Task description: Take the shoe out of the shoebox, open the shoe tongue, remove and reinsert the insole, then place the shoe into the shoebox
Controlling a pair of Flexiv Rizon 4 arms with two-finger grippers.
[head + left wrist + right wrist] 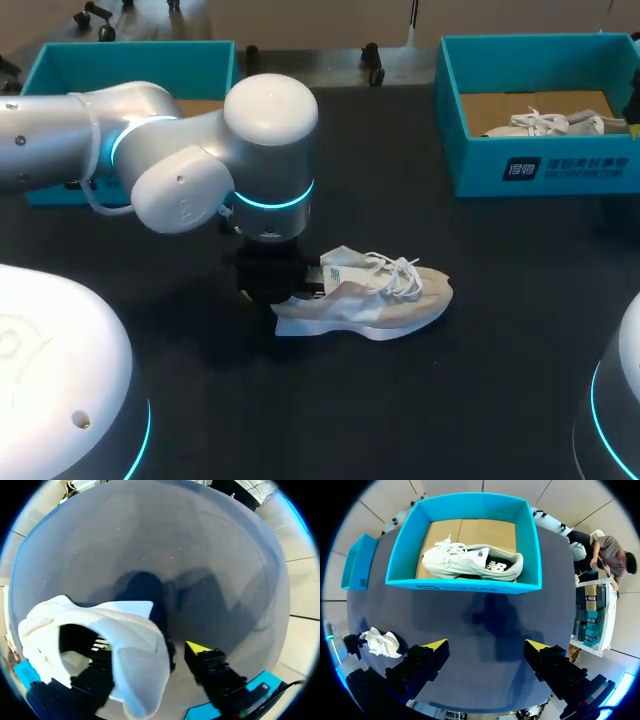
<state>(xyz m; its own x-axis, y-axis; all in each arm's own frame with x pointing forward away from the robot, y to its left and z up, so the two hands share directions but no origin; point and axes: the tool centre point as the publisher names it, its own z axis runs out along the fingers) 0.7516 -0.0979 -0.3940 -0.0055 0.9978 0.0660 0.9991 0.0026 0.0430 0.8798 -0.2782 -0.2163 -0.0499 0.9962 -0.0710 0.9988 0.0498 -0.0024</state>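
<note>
Lying on its sole near the middle of the black worktop (500, 330), the white-and-beige lace-up sneaker (375, 295) points its toe toward 3 o'clock and its heel toward 9 o'clock in the head view. The left tool (150, 645) stands at that heel end, at the sneaker's 9 o'clock. Its fingers (200, 652) are spread: one shows through the sneaker's mouth, the heel collar sits between the two, and the other stands just clear of the fabric, so nothing is clamped. The right tool (487, 645) hangs spread and empty above bare worktop, well apart from the sneaker. At 1 o'clock from the sneaker sits a teal cardboard shoebox (470, 150) holding a second white sneaker (540, 123).
</note>
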